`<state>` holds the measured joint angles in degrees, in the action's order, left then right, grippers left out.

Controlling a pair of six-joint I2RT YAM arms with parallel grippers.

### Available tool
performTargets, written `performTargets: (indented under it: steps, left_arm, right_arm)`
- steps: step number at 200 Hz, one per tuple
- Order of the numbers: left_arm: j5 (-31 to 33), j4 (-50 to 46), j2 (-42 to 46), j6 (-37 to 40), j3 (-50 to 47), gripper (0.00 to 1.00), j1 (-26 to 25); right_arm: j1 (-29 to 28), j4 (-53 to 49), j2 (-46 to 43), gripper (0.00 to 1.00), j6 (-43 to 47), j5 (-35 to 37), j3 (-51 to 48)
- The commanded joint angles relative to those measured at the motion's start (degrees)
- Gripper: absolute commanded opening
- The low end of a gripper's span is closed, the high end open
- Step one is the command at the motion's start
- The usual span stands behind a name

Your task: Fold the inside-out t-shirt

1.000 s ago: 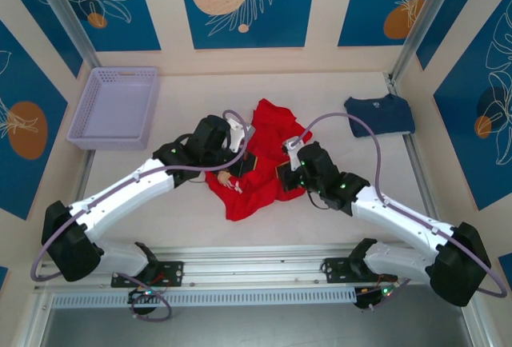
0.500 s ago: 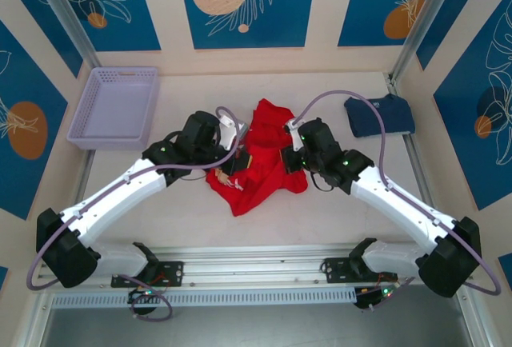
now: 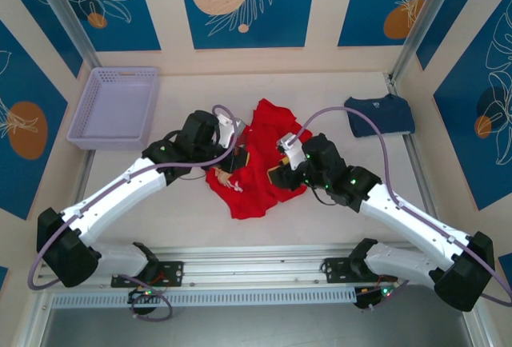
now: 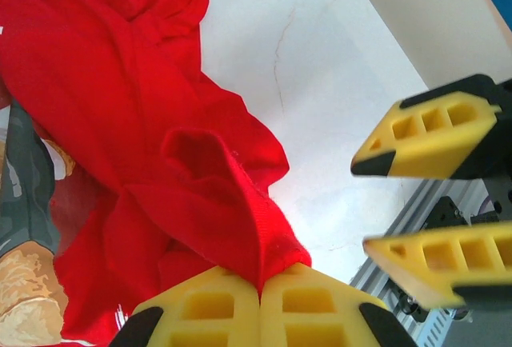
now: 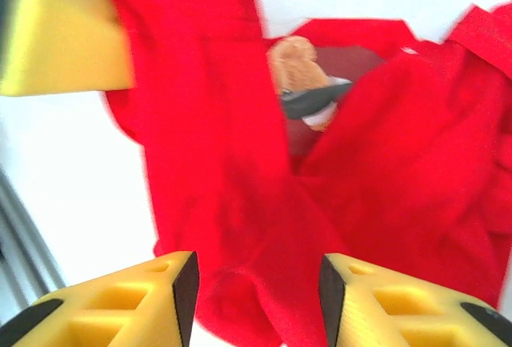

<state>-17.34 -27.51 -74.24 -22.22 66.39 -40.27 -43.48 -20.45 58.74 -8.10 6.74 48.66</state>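
1 fold of inside-out t-shirt [image 4: 120, 83] pinched by left gripper [image 4: 260, 303]; right gripper [image 5: 256, 283] parted.

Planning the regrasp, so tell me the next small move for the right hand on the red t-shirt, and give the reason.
Probably lower the right hand and close it on the red t-shirt below it. Its jaws stand open over the cloth, while the left hand is shut on a fold, and the shirt lies bunched.

Left: basket [image 3: 112, 107]; centre: t-shirt [image 3: 270, 119]; right: seemingly another garment [image 3: 380, 115]
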Motion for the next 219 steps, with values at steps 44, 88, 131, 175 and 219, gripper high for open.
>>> performTargets:
  steps: [44, 88, 131, 175, 219]
  left_arm:
    - [0.2, 0.6, -0.9, -1.8, 2.1, 0.0, 0.6]
    - [-1.0, 1.3, -1.0, -2.5, 2.2, 0.0, 0.5]
    - [-1.8, 1.9, -0.3, -2.6, 1.6, 0.0, 0.6]
    - [-1.1, 2.0, 0.2, -2.3, 1.3, 0.0, 2.2]
    - [0.8, 3.4, -1.5, -2.6, 1.4, 0.0, 5.3]
  right_arm:
    - [-10.5, 11.1, 0.1, 0.42, 7.4, 5.4, -2.5]
    - [-11.9, 12.5, 5.2, 0.56, 3.9, 17.7, -2.5]
    - [-4.8, 17.9, 8.3, 0.48, 0.9, 5.4, -4.5]
    - [3.4, 21.9, 3.5, 0.03, -0.6, -16.9, -9.3]
    - [9.6, 30.8, 2.7, 0.0, -6.5, -37.3, -12.2]
